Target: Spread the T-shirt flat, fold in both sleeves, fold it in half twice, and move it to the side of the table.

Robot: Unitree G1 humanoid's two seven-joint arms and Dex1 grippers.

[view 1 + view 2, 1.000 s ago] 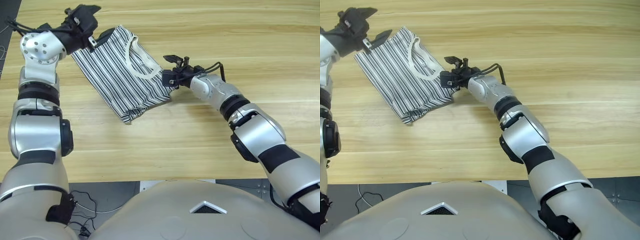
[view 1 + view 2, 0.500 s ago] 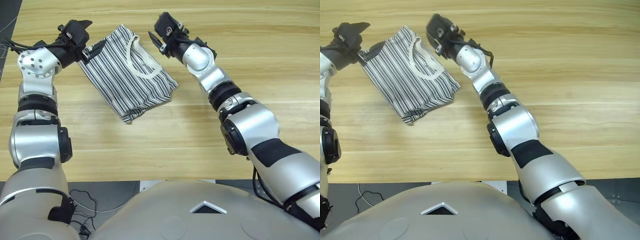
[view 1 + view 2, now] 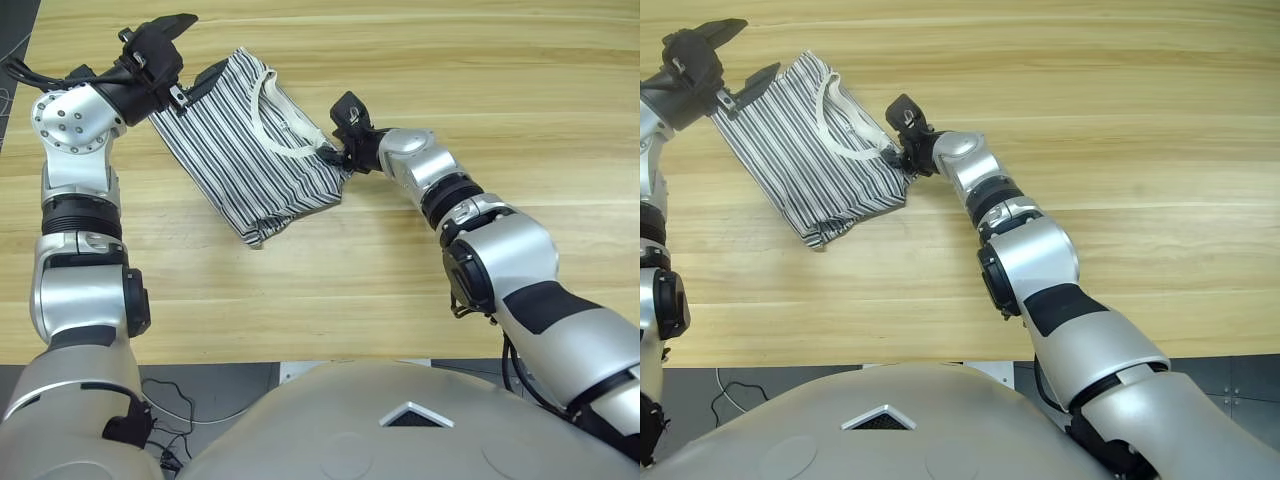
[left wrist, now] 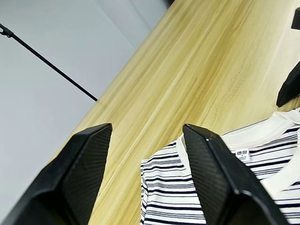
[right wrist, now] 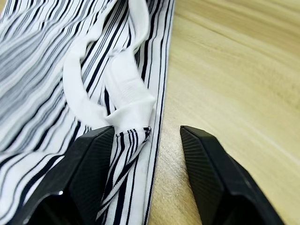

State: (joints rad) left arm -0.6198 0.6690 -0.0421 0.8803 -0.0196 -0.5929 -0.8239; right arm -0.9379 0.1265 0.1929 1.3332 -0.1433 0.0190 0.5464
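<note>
Right arm has dropped from above the far side of the garment half a second ago. Its right fingers (image 5: 89, 173) are now back at the near-right edge of the shirt, about where they sat a second ago. Left arm has shifted only slightly, and the shirt itself has not moved.

Task object: black-and-white striped cotton T-shirt (image 3: 250, 150) with a cream ribbed collar (image 5: 71, 84). It lies folded into a compact rectangle, collar uppermost, on the far-left part of the pale wooden worktop (image 3: 450, 60).

Right fingers are spread apart and hold nothing. They straddle the shirt's edge just below the collar, one over the striped cloth and the other over bare wood.

Left fingers (image 4: 84, 168) are also spread and empty. They hang just beyond the shirt's far-left corner, which we see past the gap between them.

Our reading: the folds look complete, so what remains is the move to the side. We judge the two sets of fingers are posted at opposite ends so the packet can be pinched from both ends and carried without the layers sliding open. The right side has several stacked layers plus collar ribbing, so a shallow pinch could catch only the top layer.

Writing: a small white neck label (image 4: 242, 152) with dark print sits inside the collar. The print is too small for us to read.
</note>
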